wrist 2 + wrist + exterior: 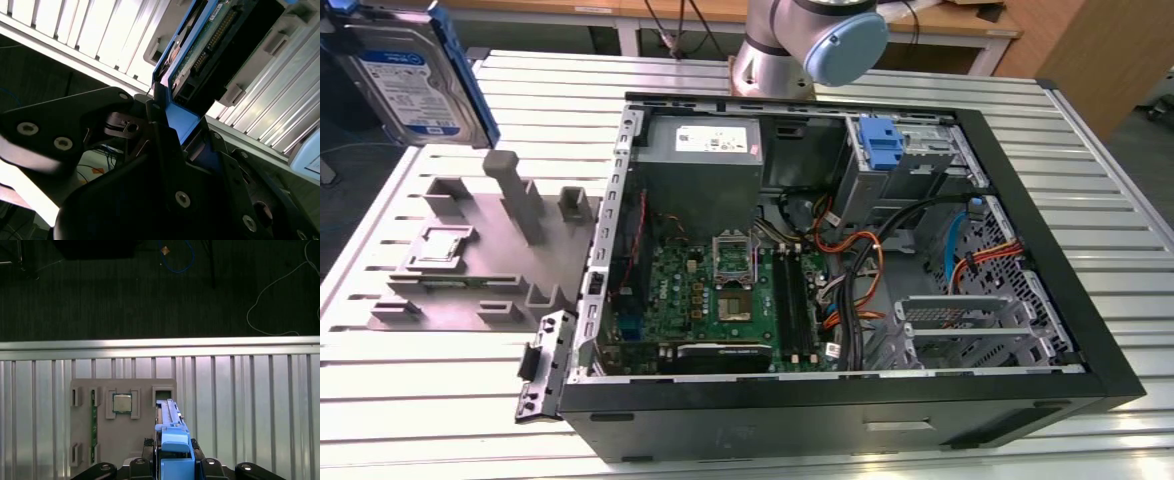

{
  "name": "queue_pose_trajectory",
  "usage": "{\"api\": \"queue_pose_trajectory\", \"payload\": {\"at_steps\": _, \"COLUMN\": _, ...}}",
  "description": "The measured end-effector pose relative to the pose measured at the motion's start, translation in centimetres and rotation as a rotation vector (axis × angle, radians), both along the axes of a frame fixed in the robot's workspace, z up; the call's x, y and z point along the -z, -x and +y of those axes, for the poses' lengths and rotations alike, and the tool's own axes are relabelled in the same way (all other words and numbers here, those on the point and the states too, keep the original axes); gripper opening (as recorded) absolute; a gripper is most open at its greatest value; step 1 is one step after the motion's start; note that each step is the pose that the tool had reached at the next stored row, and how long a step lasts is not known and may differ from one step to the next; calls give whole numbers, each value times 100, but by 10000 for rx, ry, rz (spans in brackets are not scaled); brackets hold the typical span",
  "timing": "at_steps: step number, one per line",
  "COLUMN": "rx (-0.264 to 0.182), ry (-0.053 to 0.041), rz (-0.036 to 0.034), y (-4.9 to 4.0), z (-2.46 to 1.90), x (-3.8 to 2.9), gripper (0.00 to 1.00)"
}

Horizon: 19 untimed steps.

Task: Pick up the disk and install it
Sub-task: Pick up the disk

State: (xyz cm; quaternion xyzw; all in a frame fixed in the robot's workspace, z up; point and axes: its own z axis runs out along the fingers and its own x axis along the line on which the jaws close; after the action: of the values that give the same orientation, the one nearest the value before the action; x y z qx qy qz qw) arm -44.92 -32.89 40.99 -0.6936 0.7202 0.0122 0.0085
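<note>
The fingers are closed narrowly on the blue frame of the disk, holding it upright in the air. In the exterior view it hangs at ten o'clock from the open computer case. The grey parts tray lies on the slatted surface at the case's nine o'clock.

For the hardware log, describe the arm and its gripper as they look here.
The arm is a silver-grey tube with a pale blue round joint cap. The gripper is matte black, built of flat linkage plates fastened with silver screw heads; its jaws are black too.
</note>
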Motion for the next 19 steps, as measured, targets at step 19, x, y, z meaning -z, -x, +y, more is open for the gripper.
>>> {"api": "queue_pose_trajectory", "payload": {"at_steps": 19, "rx": 0, "ry": 1, "rz": 0, "y": 0, "z": 0, "x": -47, "gripper": 37}}
